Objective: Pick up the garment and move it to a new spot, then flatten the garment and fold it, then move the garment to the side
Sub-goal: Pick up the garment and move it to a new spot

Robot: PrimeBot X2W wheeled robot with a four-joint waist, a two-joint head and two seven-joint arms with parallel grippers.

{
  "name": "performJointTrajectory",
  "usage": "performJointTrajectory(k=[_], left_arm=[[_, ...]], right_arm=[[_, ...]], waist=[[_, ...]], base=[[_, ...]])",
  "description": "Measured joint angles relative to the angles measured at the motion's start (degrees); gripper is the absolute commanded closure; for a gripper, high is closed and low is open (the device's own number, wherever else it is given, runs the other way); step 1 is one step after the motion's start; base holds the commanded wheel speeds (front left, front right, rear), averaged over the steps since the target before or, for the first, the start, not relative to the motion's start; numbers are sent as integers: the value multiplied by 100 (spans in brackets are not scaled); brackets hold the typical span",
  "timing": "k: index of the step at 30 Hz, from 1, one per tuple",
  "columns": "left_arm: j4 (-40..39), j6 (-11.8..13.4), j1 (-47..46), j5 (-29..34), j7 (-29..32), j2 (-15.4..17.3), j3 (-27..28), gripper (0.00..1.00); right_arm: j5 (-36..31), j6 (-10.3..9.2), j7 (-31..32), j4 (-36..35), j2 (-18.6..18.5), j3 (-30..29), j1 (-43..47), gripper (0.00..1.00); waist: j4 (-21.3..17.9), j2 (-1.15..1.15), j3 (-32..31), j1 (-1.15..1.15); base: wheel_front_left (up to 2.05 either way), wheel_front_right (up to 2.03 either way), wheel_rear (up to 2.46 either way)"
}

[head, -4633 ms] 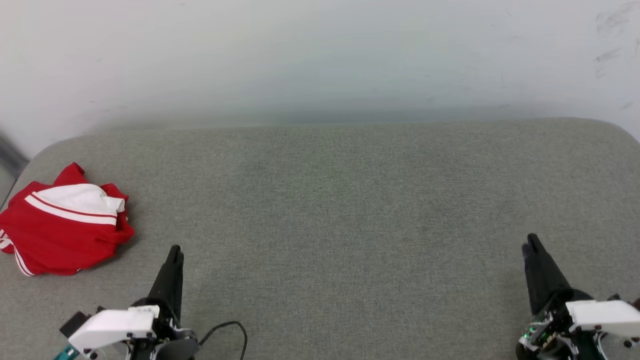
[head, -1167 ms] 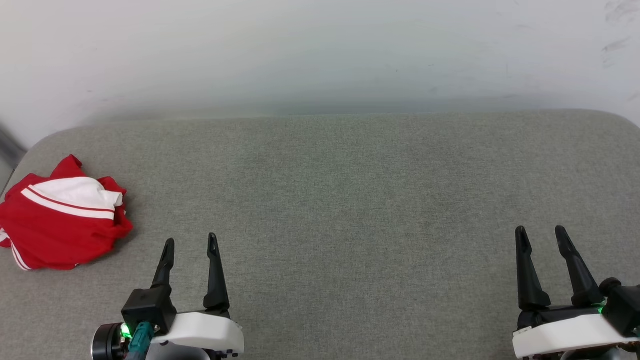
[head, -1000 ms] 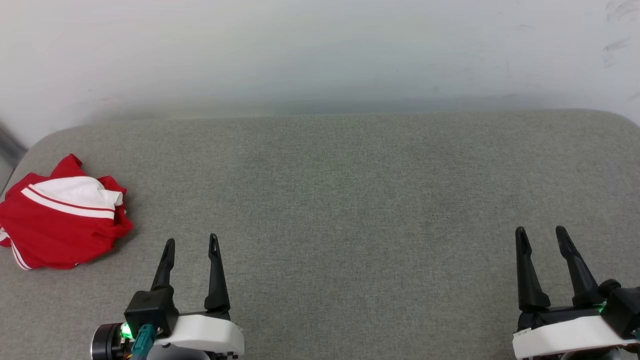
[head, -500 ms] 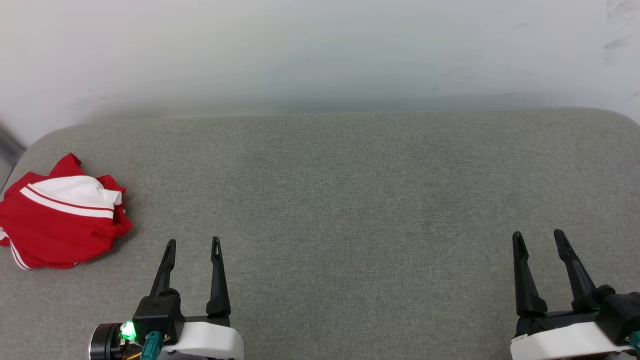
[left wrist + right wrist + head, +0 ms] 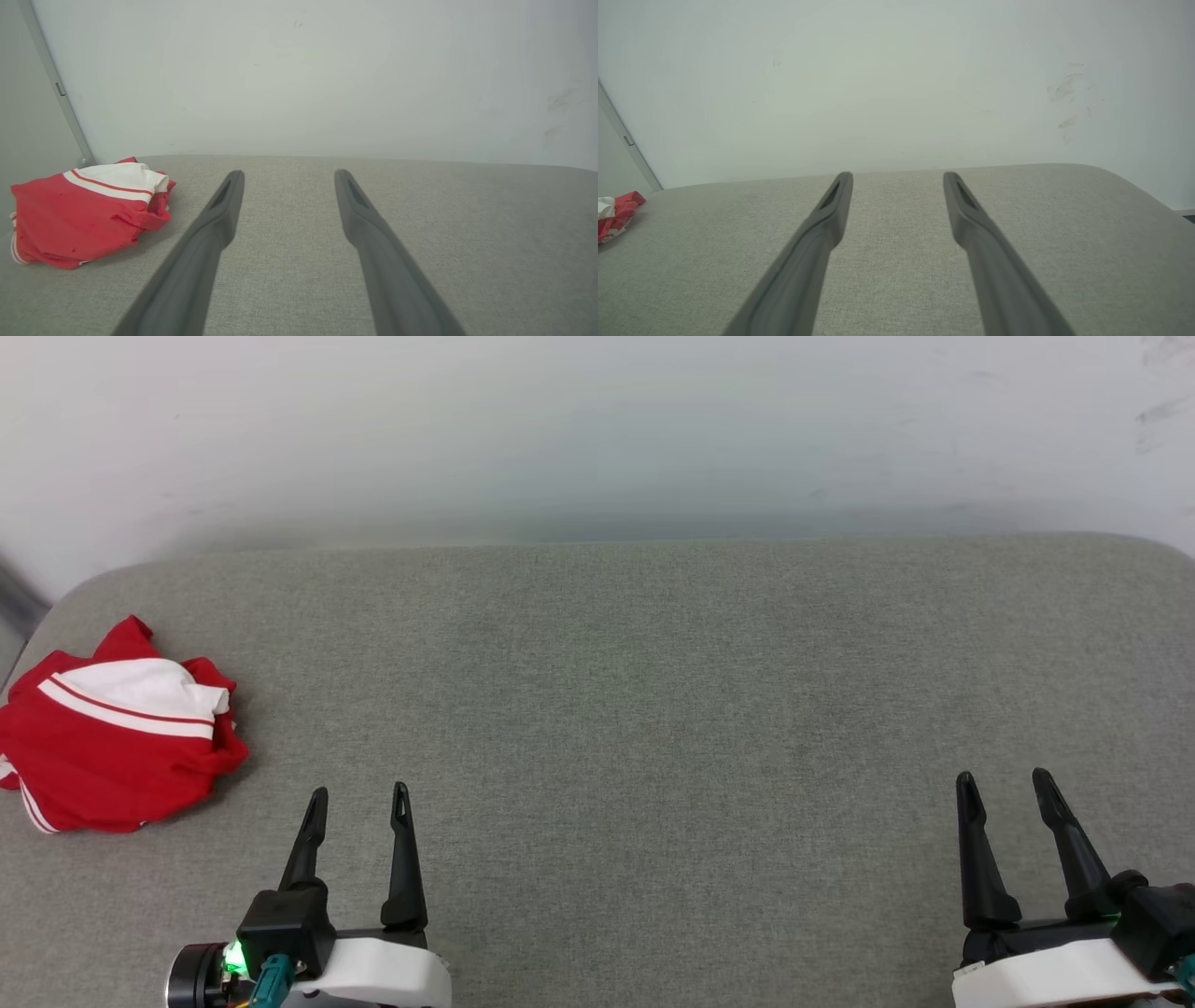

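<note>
The garment (image 5: 117, 747) lies bunched in a red heap with a white, red-striped panel on top, at the far left of the grey cushioned surface (image 5: 653, 691). My left gripper (image 5: 359, 795) hovers open near the front edge, a short way to the right of the heap, with nothing between its fingers. In the left wrist view the garment (image 5: 84, 210) sits left of my left gripper (image 5: 285, 175). My right gripper (image 5: 1001, 778) stands open and empty at the far right. The right wrist view shows my right gripper (image 5: 896, 176), with the garment (image 5: 616, 212) as a sliver at the left edge.
A pale wall (image 5: 597, 429) rises right behind the surface. A grey vertical strip (image 5: 56, 88) runs down the wall at the back left corner, behind the garment. The surface's rounded right end (image 5: 1134, 186) curves away near the right gripper.
Since the oldest frame both grippers have turned so their two fingers show apart. Over the last second the whole picture shifted slightly; the garment lies as before.
</note>
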Motion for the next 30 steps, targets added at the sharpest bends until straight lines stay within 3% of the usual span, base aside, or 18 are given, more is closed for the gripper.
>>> performJointTrajectory(k=[11, 30], left_arm=[[46, 7, -66, -141, 0, -3, 45, 0], [54, 80, -84, -302, 0, -2, 167, 0]], right_arm=[[-34, 1, 0, -34, -1, 25, -3, 0], [-205, 1, 0, -58, -1, 91, 5, 0]], waist=[[377, 0, 84, 0], [1693, 0, 171, 0]], base=[[0, 0, 0], [0, 0, 0]])
